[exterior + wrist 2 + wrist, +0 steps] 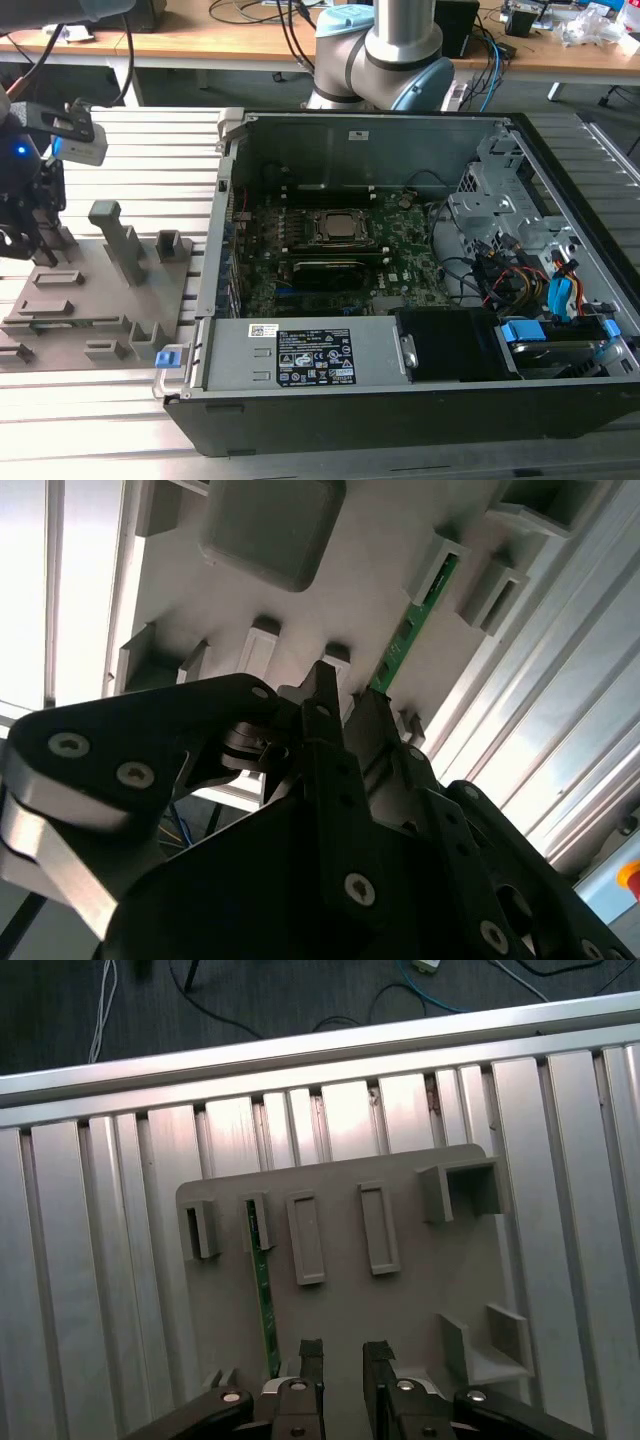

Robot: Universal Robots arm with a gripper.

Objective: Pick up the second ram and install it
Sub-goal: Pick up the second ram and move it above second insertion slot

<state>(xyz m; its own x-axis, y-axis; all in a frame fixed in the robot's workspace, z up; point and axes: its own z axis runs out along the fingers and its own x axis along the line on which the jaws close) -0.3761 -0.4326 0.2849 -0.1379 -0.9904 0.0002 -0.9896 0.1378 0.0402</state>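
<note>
The pincer (340, 1362) hangs low over the grey fixture plate (420, 1285), which lies near the tabletop's (100, 1260) edge at the exterior view's left, beside the open computer case (300, 410). Its jaws stand a narrow gap apart with nothing between them. The second ram (263, 1290) sits on edge in one of the fixture's slots, just beside the fingertips (309, 1355) and not between them, as both wrist views show. By my judgement the task is barely begun. The stick is not yet gripped or lifted, and its installation on the motherboard (400, 265) remains undone.
</note>
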